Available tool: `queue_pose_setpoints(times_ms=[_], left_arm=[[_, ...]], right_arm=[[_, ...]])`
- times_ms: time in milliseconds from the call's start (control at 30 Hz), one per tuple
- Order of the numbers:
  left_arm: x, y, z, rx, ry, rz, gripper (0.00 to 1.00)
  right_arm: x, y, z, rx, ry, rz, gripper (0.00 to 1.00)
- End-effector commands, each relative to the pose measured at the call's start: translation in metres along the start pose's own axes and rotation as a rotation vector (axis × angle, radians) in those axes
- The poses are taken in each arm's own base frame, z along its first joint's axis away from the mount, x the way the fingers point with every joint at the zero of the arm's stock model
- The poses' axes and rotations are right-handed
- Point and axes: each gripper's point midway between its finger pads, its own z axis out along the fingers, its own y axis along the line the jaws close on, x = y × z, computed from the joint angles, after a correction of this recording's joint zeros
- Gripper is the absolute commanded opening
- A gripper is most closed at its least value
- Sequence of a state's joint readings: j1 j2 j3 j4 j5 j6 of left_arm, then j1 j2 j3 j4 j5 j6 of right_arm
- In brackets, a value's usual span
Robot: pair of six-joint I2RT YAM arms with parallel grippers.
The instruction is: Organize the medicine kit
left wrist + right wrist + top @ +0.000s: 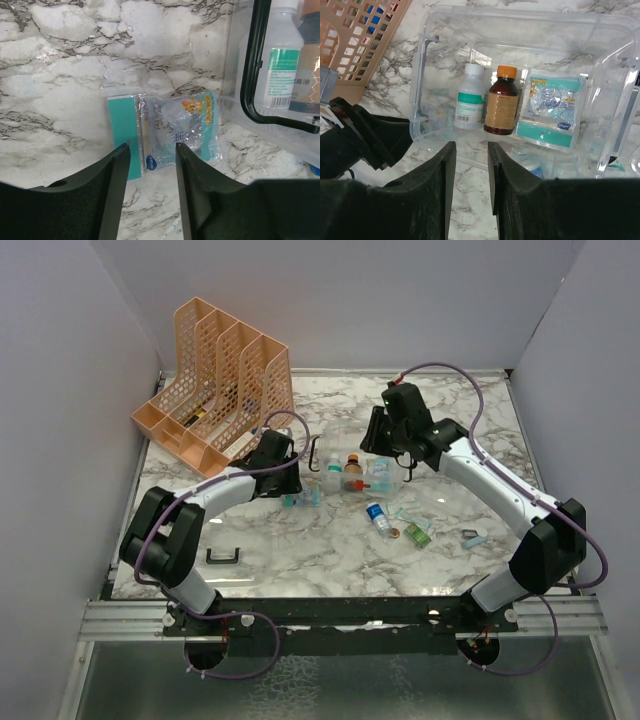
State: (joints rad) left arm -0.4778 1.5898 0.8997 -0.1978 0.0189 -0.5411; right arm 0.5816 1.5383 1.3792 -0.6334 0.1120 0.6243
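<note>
While agape, right claw by kit

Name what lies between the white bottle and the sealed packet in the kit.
The brown bottle with the orange cap, between the white bottle and the sealed packet in the medicine kit; the right wrist view shows it.

Tabletop is white marble with grey-black veining. The file rack is peachy orange mesh. The medicine kit is see-through plastic with a black handle. Inside it: a white bottle with a green label, a brown bottle with an orange cap, and a clear packet edged teal. My left claw and right claw are black, cables purple.
</note>
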Motion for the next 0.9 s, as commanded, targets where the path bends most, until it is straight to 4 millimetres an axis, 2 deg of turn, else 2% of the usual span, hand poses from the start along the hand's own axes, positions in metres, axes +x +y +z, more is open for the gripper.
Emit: queue_pose_setpoints(times_ms=[0,167,433,567,633,867], left_arm=[[-0.008,-0.010,0.003,0.029,0.009,-0.022,0.40],[-0.003,-0.010,0.009,0.030,0.036,-0.026,0.31],[-0.005,-0.023,0.012,0.083,0.055,-0.010,0.33],[-0.004,-0.015,0.014,0.028,0.062,-0.013,0.33],[0.006,-0.009,0.022,-0.004,0.098,-0.009,0.33],[0.021,-0.005,0.027,-0.027,0.145,0.013,0.33]], right_arm=[[-0.003,0.013,-0.009,-0.061,-0.015,0.056,0.32],[-0.004,0.011,-0.014,-0.061,-0.029,0.074,0.32],[-0.005,0.004,-0.031,-0.076,-0.100,0.104,0.32],[-0.004,-0.001,-0.037,-0.070,-0.120,0.114,0.32],[-0.002,-0.004,-0.041,-0.066,-0.127,0.120,0.32],[0.007,-0.013,-0.053,-0.076,-0.156,0.149,0.32]])
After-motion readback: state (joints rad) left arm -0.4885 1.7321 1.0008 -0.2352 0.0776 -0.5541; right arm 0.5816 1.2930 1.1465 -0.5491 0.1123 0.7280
